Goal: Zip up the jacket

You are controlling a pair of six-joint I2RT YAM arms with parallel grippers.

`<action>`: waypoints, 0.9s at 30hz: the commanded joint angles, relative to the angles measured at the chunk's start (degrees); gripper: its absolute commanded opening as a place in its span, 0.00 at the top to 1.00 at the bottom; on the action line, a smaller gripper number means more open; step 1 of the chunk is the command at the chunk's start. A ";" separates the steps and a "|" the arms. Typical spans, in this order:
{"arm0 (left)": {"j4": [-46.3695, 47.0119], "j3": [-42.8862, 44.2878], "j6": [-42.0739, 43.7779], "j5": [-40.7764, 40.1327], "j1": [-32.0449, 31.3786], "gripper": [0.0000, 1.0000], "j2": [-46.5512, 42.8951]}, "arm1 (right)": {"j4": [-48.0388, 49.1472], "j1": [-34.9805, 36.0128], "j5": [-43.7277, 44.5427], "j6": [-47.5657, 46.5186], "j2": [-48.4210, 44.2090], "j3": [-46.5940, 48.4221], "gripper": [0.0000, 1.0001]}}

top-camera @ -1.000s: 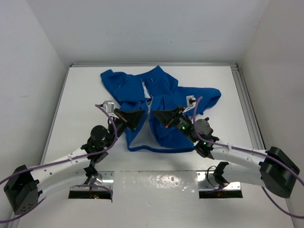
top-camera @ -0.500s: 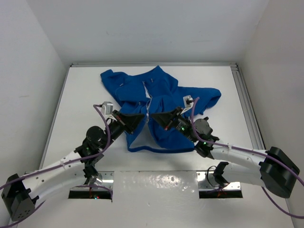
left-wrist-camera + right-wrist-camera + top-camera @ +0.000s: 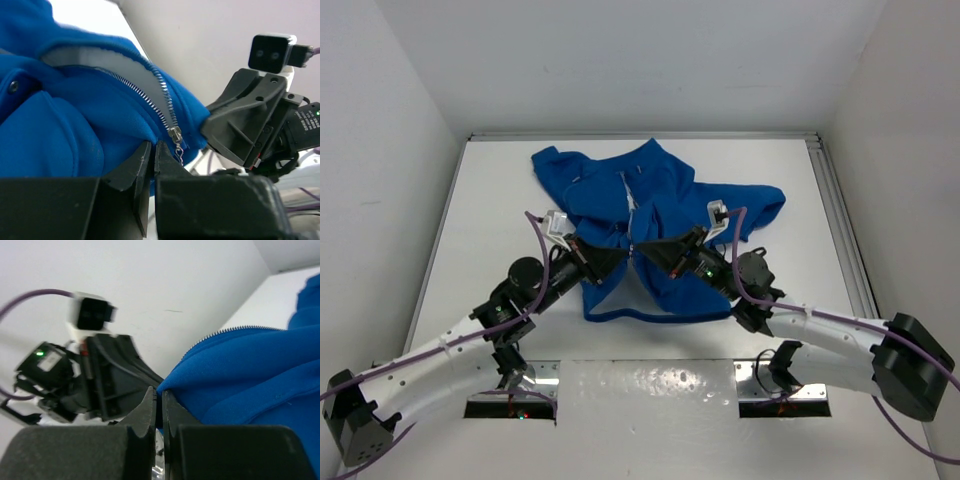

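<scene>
White walls [image 3: 620,60] enclose a white worktop [image 3: 480,220] on three sides.

Left side: the left arm reaches in from the near edge towards the middle. The left tool [image 3: 620,254] sits at the jacket's front opening. Its fingers are pressed together, pinching the blue fabric edge of the left front panel. In the left wrist view the grip lies just beside the metal slider [image 3: 175,134], whose pull tab hangs down.

Centre: the royal-blue jacket [image 3: 660,190] lies on the middle and far part of the worktop, collar towards the far wall, with one sleeve spread to the right. The light zipper [image 3: 632,215] runs down the front. The two front panels part below the tools, and pale lining shows there.

Right side: the right tool [image 3: 643,247] faces the left tool, their tips very near one another. Its fingers are also pressed together, pinching the edge of the right front panel. A metal rail [image 3: 840,220] borders the worktop's right edge.
</scene>
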 commanded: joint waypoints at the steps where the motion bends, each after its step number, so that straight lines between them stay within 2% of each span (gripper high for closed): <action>1: -2.89 0.17 -5.75 1.73 -0.61 1.00 0.04 | 9.57 0.41 -2.84 0.05 -2.43 0.61 1.00; 7: -1.59 -0.44 -7.08 0.65 -0.61 1.00 -0.31 | 6.59 0.41 -1.96 -0.83 -3.48 0.53 1.00; 11: 3.60 -2.47 -7.96 3.02 -0.61 1.00 -1.63 | 4.57 0.41 0.05 -0.83 -3.39 -0.79 1.00; 15: 1.93 -0.71 -7.86 6.09 -0.61 1.00 -1.80 | 0.00 0.41 3.92 -3.46 -3.22 -0.62 1.00; 27: 3.68 -2.11 -8.13 11.29 -0.61 1.00 -3.21 | -2.38 0.41 7.97 -5.84 -0.94 0.44 1.00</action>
